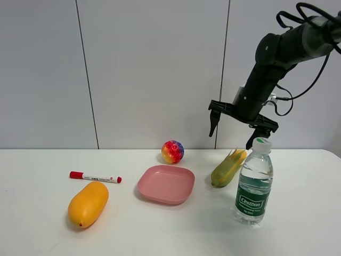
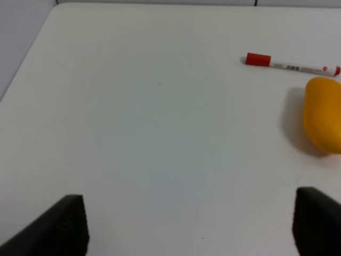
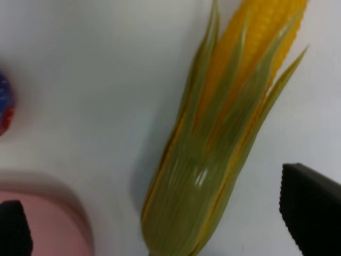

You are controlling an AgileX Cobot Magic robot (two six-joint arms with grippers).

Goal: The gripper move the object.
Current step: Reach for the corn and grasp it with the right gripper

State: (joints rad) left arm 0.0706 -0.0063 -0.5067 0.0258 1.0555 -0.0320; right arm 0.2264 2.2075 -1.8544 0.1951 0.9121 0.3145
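Hovering over the corn cob (image 1: 228, 169), right gripper (image 1: 230, 140) spread; bottle (image 1: 254, 184) labelled "Cestbon".

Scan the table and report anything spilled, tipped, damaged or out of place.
Nothing stands out. The water bottle stands upright and capped, the corn cob lies flat beside the pink plate, which sits right way up, and the marker is capped. No spill shows.

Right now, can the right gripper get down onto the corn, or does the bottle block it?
Probably yes. The right gripper hangs open above the corn, which the wrist view shows uncovered between its fingers. The water bottle stands close on one side, so the finger there may have little margin.
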